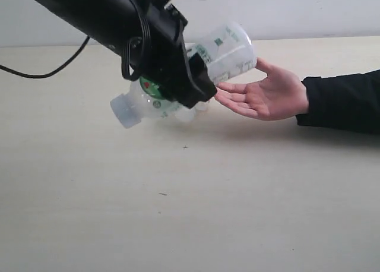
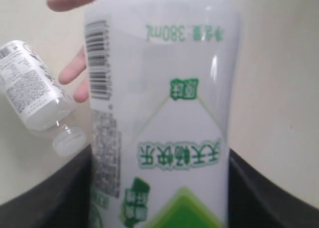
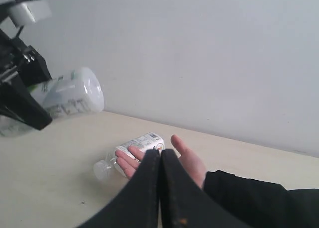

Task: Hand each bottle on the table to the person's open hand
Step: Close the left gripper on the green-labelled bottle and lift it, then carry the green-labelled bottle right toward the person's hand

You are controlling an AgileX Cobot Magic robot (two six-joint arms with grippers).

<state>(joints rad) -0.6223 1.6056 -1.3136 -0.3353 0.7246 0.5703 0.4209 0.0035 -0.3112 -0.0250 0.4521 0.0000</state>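
HANDOVER, MID-AIR: The left gripper point(image 1: 203, 82) is clamped on a whitish green-label bottle point(image 1: 228, 49). It is held tilted, base end leading, still up and short of the person's open hand point(image 1: 267, 97). The plastic doesn't touch skin yet. In the left wrist view the black fingers point(image 2: 50, 198) flank the body w/ the base end at the top of the view.

A 2nd whitish bottle point(image 1: 127, 110) lies on its side on the cream table point(image 1: 178, 212), near the fingertips and partly behind the arm. The right gripper point(image 3: 160, 156) hangs idle, jaws pressed together w/ nothing between them.

Handling, as judged: both bottles look see-through and prob. empty or nearly so, i.e. light. Thin walls would dent under a hard squeeze, and the glossy label sleeve is likely slick. The round body will roll once nudged. For the one lying down, the best hold looks to be across the mid-body, square to its long axis, not at the narrow neck.
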